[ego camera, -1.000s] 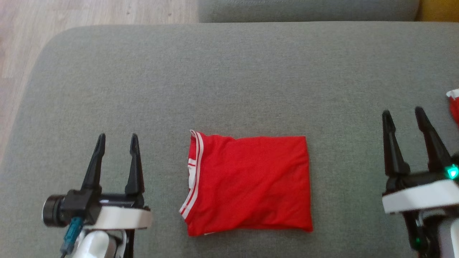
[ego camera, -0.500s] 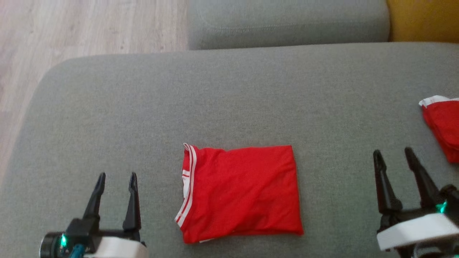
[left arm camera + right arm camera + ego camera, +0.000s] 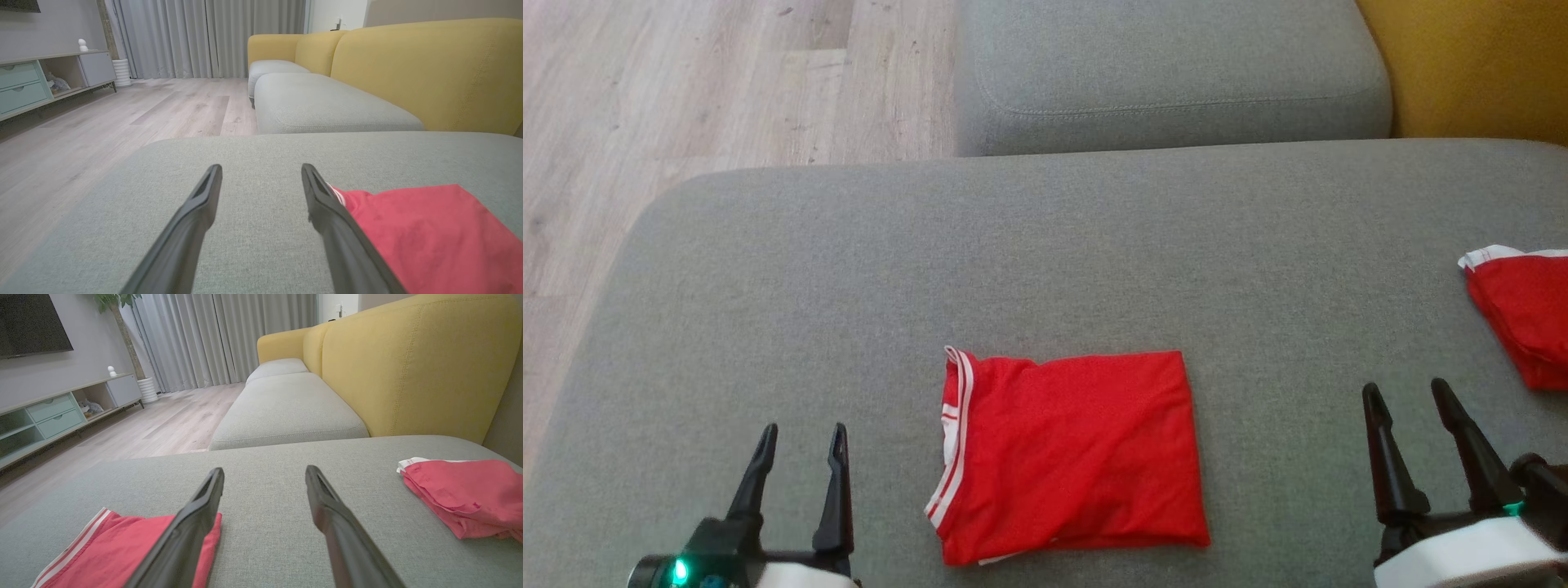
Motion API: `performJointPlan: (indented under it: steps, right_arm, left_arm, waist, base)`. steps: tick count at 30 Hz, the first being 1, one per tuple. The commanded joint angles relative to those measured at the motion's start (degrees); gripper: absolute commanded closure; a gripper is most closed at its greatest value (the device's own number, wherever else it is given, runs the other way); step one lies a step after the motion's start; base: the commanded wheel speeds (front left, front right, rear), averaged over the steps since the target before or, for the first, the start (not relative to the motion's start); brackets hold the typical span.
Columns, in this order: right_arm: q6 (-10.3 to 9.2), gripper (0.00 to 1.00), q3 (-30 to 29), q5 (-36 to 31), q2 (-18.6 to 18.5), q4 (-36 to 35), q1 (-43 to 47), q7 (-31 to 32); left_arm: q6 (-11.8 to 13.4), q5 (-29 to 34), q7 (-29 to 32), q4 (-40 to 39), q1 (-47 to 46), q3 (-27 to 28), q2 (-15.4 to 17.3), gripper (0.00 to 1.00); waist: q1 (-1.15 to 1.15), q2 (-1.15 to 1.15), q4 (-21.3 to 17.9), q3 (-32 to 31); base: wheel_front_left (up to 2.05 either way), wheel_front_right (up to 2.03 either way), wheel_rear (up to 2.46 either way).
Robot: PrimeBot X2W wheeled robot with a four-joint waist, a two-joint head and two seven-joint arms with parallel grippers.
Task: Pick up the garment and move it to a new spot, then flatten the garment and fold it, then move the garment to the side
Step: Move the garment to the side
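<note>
Red folded garment point(image 3: 1070, 457) lies flat on the grey sofa cushion point(image 3: 1045, 245), between my two sets of fingers and touching neither. It's a rough rectangle with a few soft creases and a white-striped band along its left edge.

Left fingers point(image 3: 836, 482) are spread apart, holding nothing, low over the cushion just left of that band. Right fingers point(image 3: 1387, 457) are spread the same way, holding nothing, well to the right of the garment's plain folded edge.

A second red garment point(image 3: 1523, 314) is in loose layers with white trim at its top corner. It sits at the cushion's right edge, beyond my right fingers and clear of them. In the right wrist view it's off to the right, apart from the fingers.

The cushion is a woven grey fabric, matte, with a rounded far-left corner. Behind it is another grey seat cushion point(image 3: 1168, 73) with a stitched seam near the edge. A mustard-yellow backrest point(image 3: 1470, 65) runs along the right.

Pale wood-plank floor point(image 3: 686, 82) is to the left. The left wrist view shows grey curtains point(image 3: 204, 36) and a low cabinet point(image 3: 41, 77) with mint drawers. The right wrist view adds a dark TV screen point(image 3: 32, 322) above it.
</note>
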Motion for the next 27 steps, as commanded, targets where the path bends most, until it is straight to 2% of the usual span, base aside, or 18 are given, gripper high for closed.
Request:
performJointPlan:
  steps: [1, 18, 23, 27]
  right_arm:
    - [-0.04, 0.00, 1.30, -0.19, -0.63, -2.03, -0.97, 0.16]
    - [-0.04, 0.00, 1.17, -0.10, -0.98, -1.03, -1.61, 0.82]
    - [-0.04, 0.00, 2.05, 0.88, -1.97, 2.96, -3.05, 2.69]
    - [-0.04, 0.00, 4.41, 2.50, -2.54, 9.77, -4.96, 2.80]
  left_arm:
    - [0.53, -0.52, 0.12, -1.75, -1.35, 1.97, 1.18, 0.00]
    - [0.65, -0.95, -0.72, -1.59, -2.51, 1.79, 1.31, 0.00]
    - [0.70, -0.14, -1.66, -1.45, -4.48, 1.59, 1.38, 0.00]
    - [0.33, 0.25, -2.36, -1.16, -6.66, 1.10, 0.92, 0.00]
  waist:
    - [0.01, 0.00, 0.01, -0.09]
    - [0.01, 0.00, 0.76, 0.52]
    - [0.01, 0.00, 2.26, 1.54]
    - [0.01, 0.00, 4.21, 2.95]
  base:
    - [0.00, 0.00, 0.00]
    - [0.00, 0.00, 0.00]
    - [0.00, 0.00, 0.00]
    - [0.00, 0.00, 0.00]
